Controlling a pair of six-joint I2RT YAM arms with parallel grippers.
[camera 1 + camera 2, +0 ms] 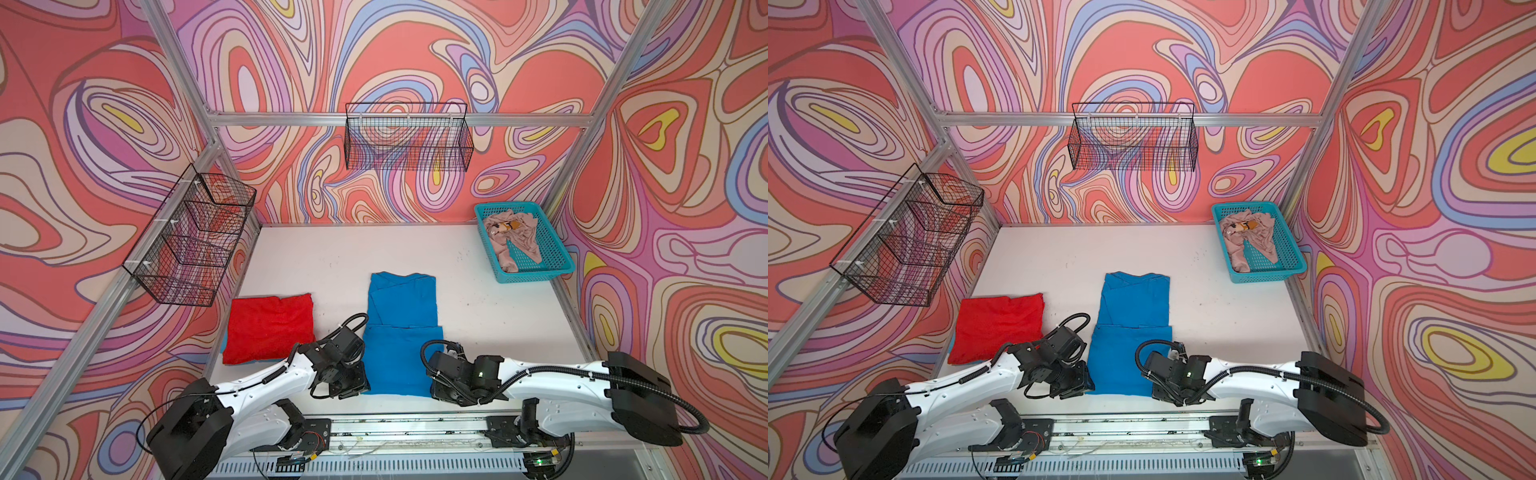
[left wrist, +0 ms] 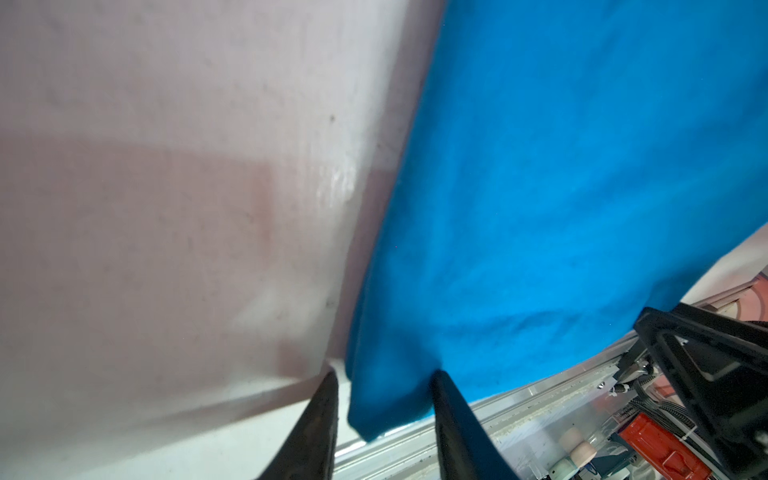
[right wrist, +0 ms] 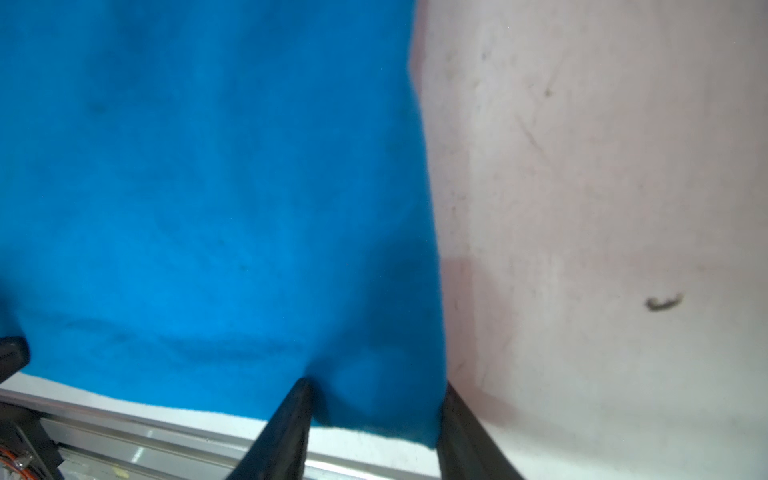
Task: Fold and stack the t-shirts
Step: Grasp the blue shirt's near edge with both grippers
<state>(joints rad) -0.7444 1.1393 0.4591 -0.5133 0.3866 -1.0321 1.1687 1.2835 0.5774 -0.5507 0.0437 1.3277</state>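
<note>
Left gripper (image 2: pixel 382 374): I see jaws part-open, astride a near corner of the blue tee (image 1: pixel 401 324).
Right gripper (image 3: pixel 376 382): astride the other near corner; whether clamped I cannot tell.
Red tee (image 1: pixel 270 328): folded, left of blue tee.
Beige tee (image 1: pixel 515 237): crumpled in basket (image 1: pixel 536 274).

— What do the arms look like?
— The left arm (image 1: pixel 266 380) and right arm (image 1: pixel 552 376) wear smooth white shells dotted with small dark screws, and their joints and bases are boxy and black.
— Cables?
— A black ribbed hose (image 1: pixel 353 316) loops along each arm. The left gripper (image 2: pixel 380 376) has black fingers (image 2: pixel 320 424) tapering to points.
</note>
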